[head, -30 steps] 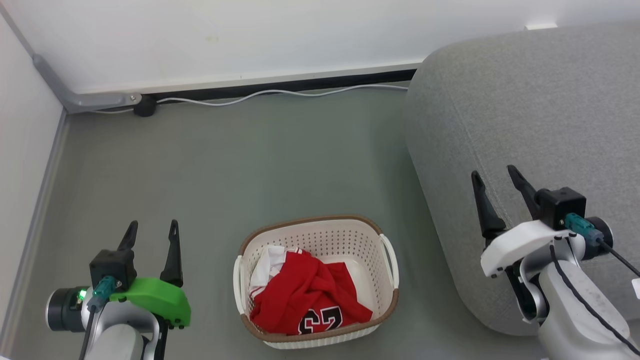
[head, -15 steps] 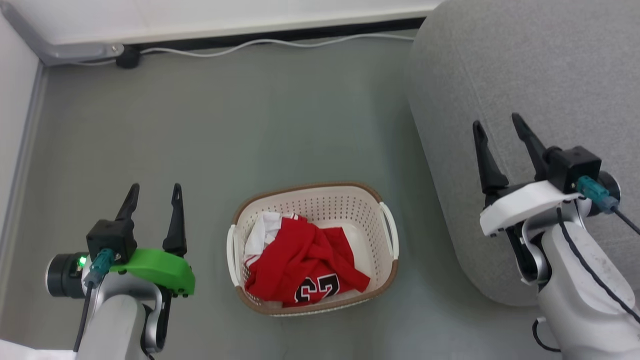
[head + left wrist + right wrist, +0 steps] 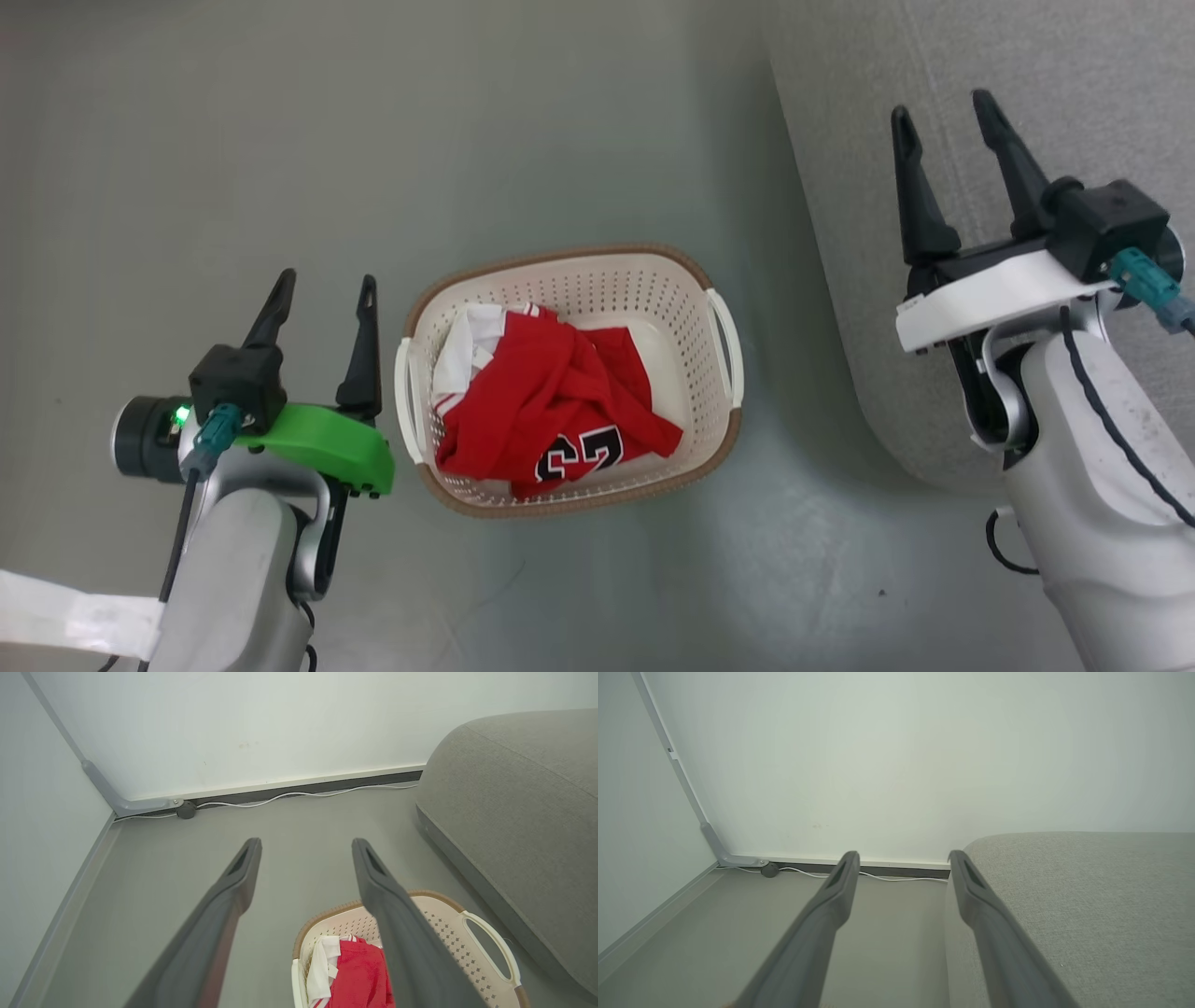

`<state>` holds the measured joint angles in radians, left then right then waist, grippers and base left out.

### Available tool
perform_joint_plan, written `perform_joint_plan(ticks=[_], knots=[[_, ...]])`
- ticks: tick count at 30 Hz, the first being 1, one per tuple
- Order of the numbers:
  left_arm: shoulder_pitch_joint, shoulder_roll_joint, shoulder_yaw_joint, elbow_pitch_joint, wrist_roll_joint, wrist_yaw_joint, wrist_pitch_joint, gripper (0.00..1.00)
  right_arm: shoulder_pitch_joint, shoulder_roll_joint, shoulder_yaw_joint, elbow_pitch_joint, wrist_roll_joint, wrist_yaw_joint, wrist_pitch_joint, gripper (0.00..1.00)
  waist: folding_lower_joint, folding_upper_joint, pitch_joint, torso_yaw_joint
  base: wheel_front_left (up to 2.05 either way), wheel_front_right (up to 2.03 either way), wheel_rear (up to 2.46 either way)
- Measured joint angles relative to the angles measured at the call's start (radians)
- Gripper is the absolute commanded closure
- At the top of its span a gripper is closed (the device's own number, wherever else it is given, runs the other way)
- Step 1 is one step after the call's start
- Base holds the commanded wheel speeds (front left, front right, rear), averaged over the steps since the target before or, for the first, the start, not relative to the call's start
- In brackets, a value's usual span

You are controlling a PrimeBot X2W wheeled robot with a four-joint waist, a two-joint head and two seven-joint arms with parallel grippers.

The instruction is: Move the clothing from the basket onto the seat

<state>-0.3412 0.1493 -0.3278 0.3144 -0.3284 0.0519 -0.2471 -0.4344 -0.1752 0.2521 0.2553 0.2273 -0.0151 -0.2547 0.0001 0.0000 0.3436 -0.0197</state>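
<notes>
Sitting on the grey floor, the basket holds all of the clothing: a crumpled red heap with a white panel at its left end and black-and-white numerals (they read askew from the head camera) near the rim closest to the robot. None of the fabric hangs over the brown rim. The seat lies to the robot's right of the basket, with a strip of floor between them and nothing red on its grey fabric.

The left gripper hangs just beside the basket's left white handle, its two dark fingers spread wide with nothing between them; in its wrist view the right finger crosses in front of the basket while the tips point toward the wall and a white cable running along its foot. The right gripper is over the near edge of the seat, well apart from the basket, its fingers likewise spread wide and empty, pointing along the cushion toward the wall
</notes>
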Motion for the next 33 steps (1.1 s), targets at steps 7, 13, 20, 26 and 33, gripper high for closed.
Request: perform_joint_plan(ticks=[7, 13, 20, 26, 33], knots=[[-0.056, -0.008, -0.058, 0.018, 0.045, -0.027, 0.032, 0.0, -0.057, 0.008, -0.014, -0.048, -0.007, -0.004, 0.0, 0.0, 0.0, 0.0, 0.099, -0.008, 0.0, 0.0, 0.0], [-0.104, -0.014, -0.102, 0.059, 0.061, -0.053, 0.076, 0.0, -0.106, 0.025, -0.015, -0.103, -0.015, -0.004, 0.0, 0.0, 0.0001, 0.0, 0.186, -0.02, 0.0, 0.0, 0.0], [-0.178, -0.028, -0.158, 0.101, 0.109, -0.08, 0.125, 0.0, -0.169, 0.05, -0.005, -0.156, -0.027, -0.004, 0.0, 0.0, 0.0002, 0.0, 0.285, -0.043, 0.0, 0.0, 0.0], [-0.269, -0.028, -0.194, 0.157, 0.157, -0.105, 0.176, 0.0, -0.226, 0.071, 0.019, -0.215, -0.038, -0.003, 0.0, 0.0, 0.0001, 0.0, 0.385, -0.074, 0.0, 0.0, 0.0], [-0.349, -0.024, -0.195, 0.226, 0.172, -0.113, 0.205, 0.0, -0.276, 0.086, 0.044, -0.261, -0.047, 0.001, 0.0, 0.0, 0.0001, 0.0, 0.481, -0.115, 0.0, 0.0, 0.0]])
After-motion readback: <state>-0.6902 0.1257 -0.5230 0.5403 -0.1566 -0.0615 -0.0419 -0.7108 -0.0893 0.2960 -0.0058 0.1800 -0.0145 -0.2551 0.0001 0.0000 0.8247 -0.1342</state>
